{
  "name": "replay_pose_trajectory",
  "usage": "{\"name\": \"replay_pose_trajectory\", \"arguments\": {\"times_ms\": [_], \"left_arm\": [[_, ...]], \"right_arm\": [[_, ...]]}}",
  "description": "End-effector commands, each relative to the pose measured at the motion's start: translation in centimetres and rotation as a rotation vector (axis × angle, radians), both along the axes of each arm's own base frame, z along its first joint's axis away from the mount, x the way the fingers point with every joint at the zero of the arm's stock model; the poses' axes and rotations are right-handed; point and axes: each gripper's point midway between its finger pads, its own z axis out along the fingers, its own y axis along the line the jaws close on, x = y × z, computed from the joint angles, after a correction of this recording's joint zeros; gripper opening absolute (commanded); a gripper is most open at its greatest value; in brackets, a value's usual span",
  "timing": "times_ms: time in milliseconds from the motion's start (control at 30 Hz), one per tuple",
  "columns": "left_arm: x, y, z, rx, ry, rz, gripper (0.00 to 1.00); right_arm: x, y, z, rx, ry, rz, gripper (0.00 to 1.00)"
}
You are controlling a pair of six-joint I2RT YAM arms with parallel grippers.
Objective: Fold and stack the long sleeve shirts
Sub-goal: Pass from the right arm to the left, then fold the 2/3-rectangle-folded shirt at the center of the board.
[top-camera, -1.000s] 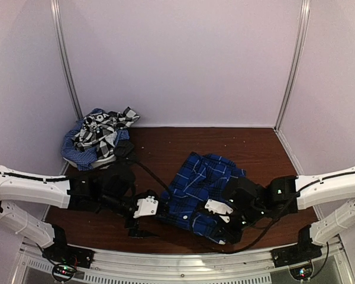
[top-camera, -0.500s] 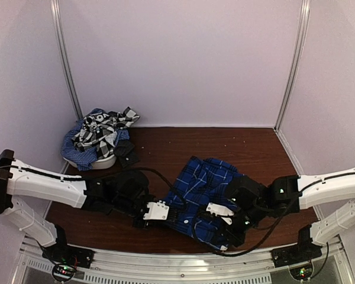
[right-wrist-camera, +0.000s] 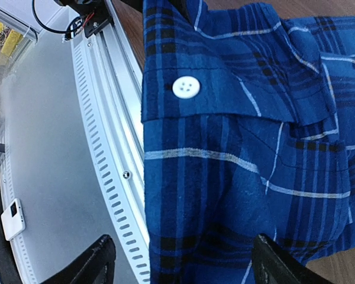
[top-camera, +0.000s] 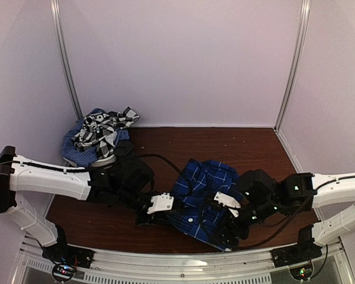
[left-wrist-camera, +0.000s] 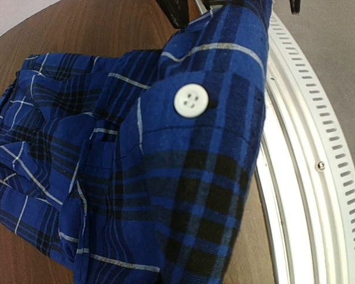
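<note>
My right tool (right-wrist-camera: 180,260) is spread wide above the near edge of the blue shirt (top-camera: 201,192), I think to pinch it for folding. Whether my left tool (top-camera: 155,212) grips it, I cannot tell.

Laboratory robot cell: bare pale wall panels (top-camera: 177,59) and aluminium posts (top-camera: 67,59) stand beyond the left gripper (top-camera: 149,218) and right gripper (top-camera: 223,234); a slotted metal rail (top-camera: 165,266) lies in front of them.

The brown table (top-camera: 236,142) bears a blue plaid shirt (top-camera: 204,183) and, seemingly, a shirt heap (top-camera: 97,139).
</note>
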Motion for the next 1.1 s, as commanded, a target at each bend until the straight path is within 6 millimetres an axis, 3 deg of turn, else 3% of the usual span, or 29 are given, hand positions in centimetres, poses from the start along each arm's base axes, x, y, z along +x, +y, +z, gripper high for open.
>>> {"name": "replay_pose_trajectory", "arguments": {"times_ms": [0, 267, 400, 567, 767, 933, 1067], "left_arm": [[-0.4, -1.1, 4.2, -0.114, 0.137, 0.031, 0.0], [0.6, -0.9, 5.2, -0.084, 0.318, 0.105, 0.0], [0.3, -0.7, 5.3, -0.066, 0.384, 0.089, 0.0], [-1.3, -0.2, 5.8, -0.039, 0.463, 0.038, 0.0], [-3.1, 0.5, 6.2, -0.017, 0.582, 0.018, 0.0], [-4.5, 1.2, 7.5, -0.025, 0.682, 0.019, 0.0], [-4.2, 0.9, 8.5, -0.042, 0.706, 0.026, 0.0]], "right_arm": [[1.0, -0.1, 1.3, 0.042, -0.061, -0.072, 0.82], [0.4, 0.3, 0.3, -0.04, -0.127, -0.086, 0.88], [1.1, 0.0, -0.6, -0.104, -0.187, -0.117, 0.84], [1.1, 0.7, -0.7, -0.111, -0.209, -0.118, 0.55], [0.2, 1.7, -0.2, -0.067, -0.203, -0.108, 0.04], [-1.9, 2.5, 1.3, 0.05, -0.09, -0.054, 0.0], [-1.8, 2.8, 2.7, 0.13, 0.011, -0.04, 0.0]]}}
